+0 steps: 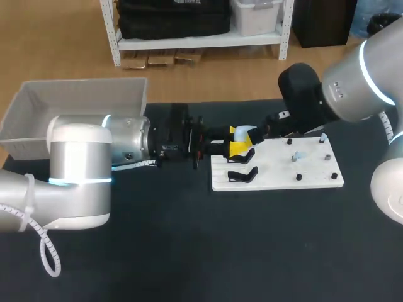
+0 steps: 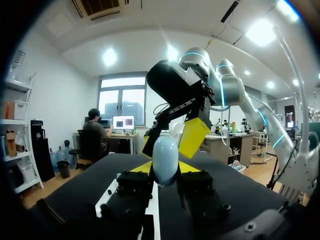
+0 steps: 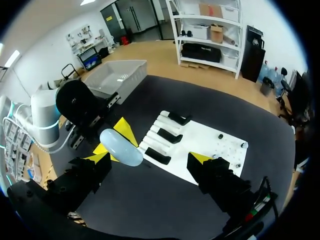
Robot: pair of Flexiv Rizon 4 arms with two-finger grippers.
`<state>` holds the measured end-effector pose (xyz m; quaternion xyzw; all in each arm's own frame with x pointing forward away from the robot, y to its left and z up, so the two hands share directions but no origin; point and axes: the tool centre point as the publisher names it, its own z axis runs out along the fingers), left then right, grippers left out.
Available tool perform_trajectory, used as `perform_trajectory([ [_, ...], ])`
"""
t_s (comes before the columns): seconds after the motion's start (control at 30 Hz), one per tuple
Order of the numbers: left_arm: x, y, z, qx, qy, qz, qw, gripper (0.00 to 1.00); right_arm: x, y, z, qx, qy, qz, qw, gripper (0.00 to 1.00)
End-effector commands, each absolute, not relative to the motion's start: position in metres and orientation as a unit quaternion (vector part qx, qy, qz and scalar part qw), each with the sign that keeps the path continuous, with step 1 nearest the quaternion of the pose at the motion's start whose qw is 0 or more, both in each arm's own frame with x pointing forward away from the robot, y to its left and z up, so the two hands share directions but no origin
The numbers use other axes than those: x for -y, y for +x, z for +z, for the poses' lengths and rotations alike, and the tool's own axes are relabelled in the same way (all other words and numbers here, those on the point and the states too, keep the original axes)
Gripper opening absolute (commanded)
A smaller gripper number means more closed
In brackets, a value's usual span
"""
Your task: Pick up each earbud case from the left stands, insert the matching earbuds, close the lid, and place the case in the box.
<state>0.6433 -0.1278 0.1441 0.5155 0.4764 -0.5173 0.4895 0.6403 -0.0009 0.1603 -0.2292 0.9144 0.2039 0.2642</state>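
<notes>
My left gripper [image 1: 236, 143] is shut on a pale blue earbud case [image 1: 242, 130], lid closed, and holds it just above the left end of the white board [image 1: 277, 181]. In the left wrist view the case [image 2: 165, 159] stands upright between the yellow fingertips [image 2: 141, 168]. My right gripper [image 1: 257, 133] is open wide right at the case. In the right wrist view the case [image 3: 121, 147] lies between its spread fingers, close to one fingertip [image 3: 101, 159]; I cannot tell if it touches. A pale blue earbud [image 1: 299, 155] rests among the board's pegs.
Black empty stands [image 1: 242, 175] sit on the board's left part under the grippers. A grey box [image 1: 75, 100] stands at the table's back left, behind my left arm. Small dark pegs [image 1: 327, 157] dot the board's right half.
</notes>
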Motion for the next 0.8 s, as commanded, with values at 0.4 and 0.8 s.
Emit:
perform_trajectory([
  [0.4,0.128,0.643,0.143,-0.475,0.515,-0.518,0.491,0.0,0.003,0.649,0.171,-0.915,-0.225,0.197,0.272,1.0],
  [0.8,0.128,0.643,0.143,-0.475,0.515,-0.518,0.491,0.0,0.043,0.664,0.215,-0.91,-0.24,0.119,0.315,1.0],
])
